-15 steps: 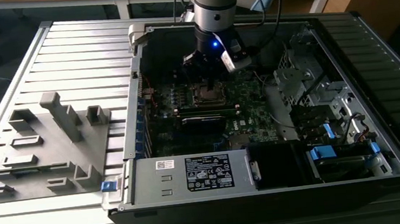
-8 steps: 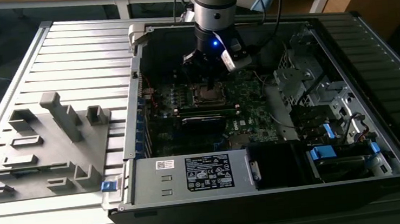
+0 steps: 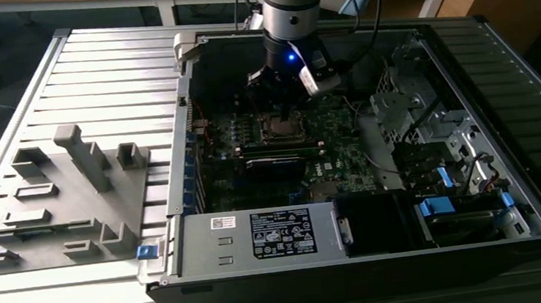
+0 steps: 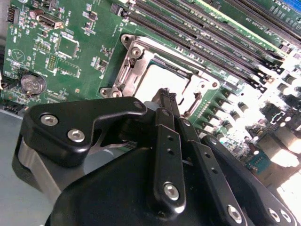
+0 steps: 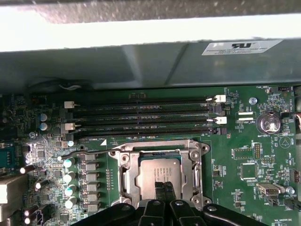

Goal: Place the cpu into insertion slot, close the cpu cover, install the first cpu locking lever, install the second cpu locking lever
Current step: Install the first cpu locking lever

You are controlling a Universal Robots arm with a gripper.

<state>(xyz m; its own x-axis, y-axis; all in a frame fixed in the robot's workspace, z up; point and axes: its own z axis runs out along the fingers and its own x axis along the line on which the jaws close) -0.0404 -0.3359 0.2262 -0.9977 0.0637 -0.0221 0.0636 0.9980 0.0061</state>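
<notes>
Inside the open computer case [image 3: 186,195], my gripper [image 3: 289,104] hangs just above the socket [image 3: 281,126] on the green motherboard. The cpu [image 5: 157,170], a dull silver square, lies in the socket. The cpu cover [image 5: 123,175], a silvery metal frame, lies flat around it, so the chip shows through its window. Both wrist views show the black fingers [image 5: 162,188] pressed together right over the chip's edge, with nothing between them. The second wrist view has the gripper [image 4: 165,95] in front of the cpu [image 4: 157,77] and the cover [image 4: 126,70]. I cannot tell how the locking levers stand.
Long memory slots [image 5: 141,117] run beside the socket, with the case wall [image 5: 150,66] behind them. A row of capacitors [image 5: 69,176] and a coin battery [image 5: 269,123] flank it. The white-labelled power supply [image 3: 283,231] fills the case front. A grey fixture [image 3: 60,206] lies at the exterior view's left.
</notes>
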